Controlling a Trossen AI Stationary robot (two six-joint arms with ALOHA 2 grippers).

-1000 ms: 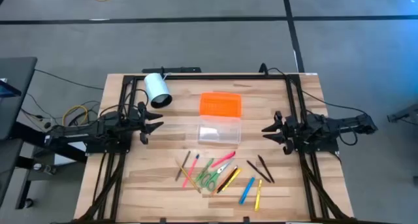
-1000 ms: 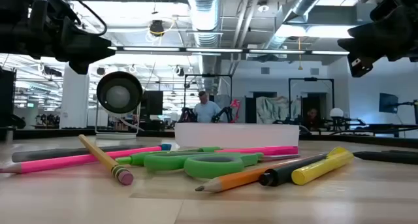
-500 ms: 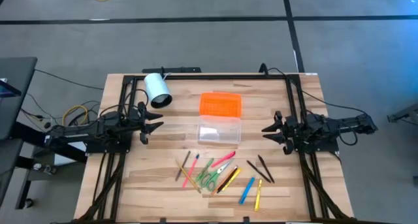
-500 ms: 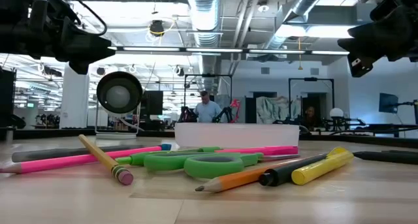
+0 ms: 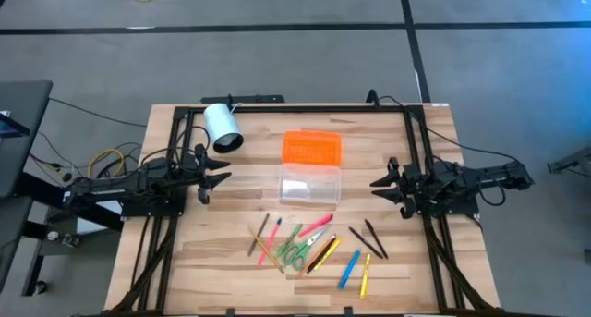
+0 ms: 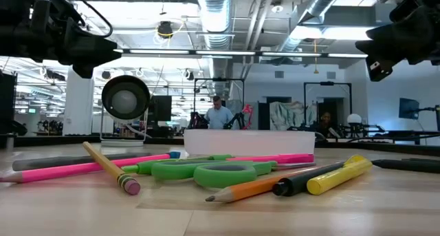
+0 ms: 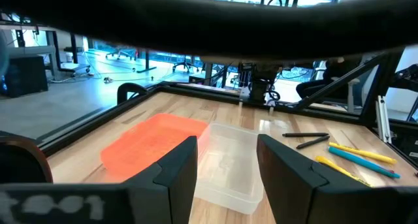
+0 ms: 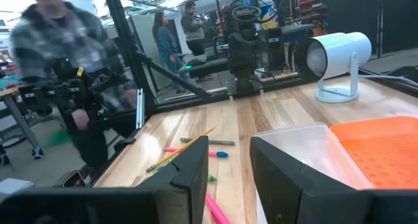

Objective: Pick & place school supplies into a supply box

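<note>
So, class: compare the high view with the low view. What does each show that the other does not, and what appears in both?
Only the high view shows the orange lid lying flat beside the clear box, the blue marker, and both arms whole, with the left gripper and right gripper hanging at either side of the box, jaws open.

Only the low view shows the room behind, with a person and ceiling ducts.

Both show the green scissors, the pink pens, the white cylinder and the box.
</note>
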